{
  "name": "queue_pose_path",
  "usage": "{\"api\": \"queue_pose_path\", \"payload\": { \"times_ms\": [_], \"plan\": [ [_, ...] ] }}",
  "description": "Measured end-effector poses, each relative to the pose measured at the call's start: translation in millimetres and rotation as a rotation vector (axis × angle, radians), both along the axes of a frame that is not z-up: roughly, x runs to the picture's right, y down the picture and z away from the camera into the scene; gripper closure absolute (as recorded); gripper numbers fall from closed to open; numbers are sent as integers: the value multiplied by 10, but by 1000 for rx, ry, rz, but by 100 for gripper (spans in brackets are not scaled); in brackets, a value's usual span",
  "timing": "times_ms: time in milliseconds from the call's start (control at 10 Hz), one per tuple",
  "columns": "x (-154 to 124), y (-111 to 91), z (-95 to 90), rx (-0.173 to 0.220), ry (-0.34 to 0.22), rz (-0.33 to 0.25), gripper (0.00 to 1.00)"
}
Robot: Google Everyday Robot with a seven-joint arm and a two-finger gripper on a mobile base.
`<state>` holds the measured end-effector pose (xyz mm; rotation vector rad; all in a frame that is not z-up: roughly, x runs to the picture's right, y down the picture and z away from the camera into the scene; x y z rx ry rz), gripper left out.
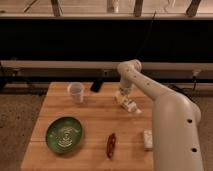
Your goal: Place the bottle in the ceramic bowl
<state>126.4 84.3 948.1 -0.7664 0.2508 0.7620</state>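
Observation:
The bottle (128, 104) is a slim whitish bottle with a yellowish label, lying on its side on the wooden table (92, 117), right of centre. My gripper (123, 94) is right over the bottle's far end, at the end of the white arm that reaches in from the right. The ceramic bowl (64, 134) is round and green with a pale swirl at its centre. It sits at the table's front left, well apart from the bottle and the gripper.
A translucent plastic cup (75, 92) stands at the back left. A dark flat object (96, 83) lies at the table's back edge. A reddish-brown long item (111, 144) lies at the front centre. A small whitish block (147, 139) lies at the front right.

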Motion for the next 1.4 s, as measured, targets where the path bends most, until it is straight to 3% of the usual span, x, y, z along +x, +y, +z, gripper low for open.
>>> {"api": "queue_pose_path", "payload": {
  "times_ms": [400,1000,1400],
  "plan": [
    [-3,-24,-27,2,-1,-5,89],
    [-227,-641,-982,79,-136,-13,89],
    [-509,-644,-1240,97,-230,-51,89]
  ]
}}
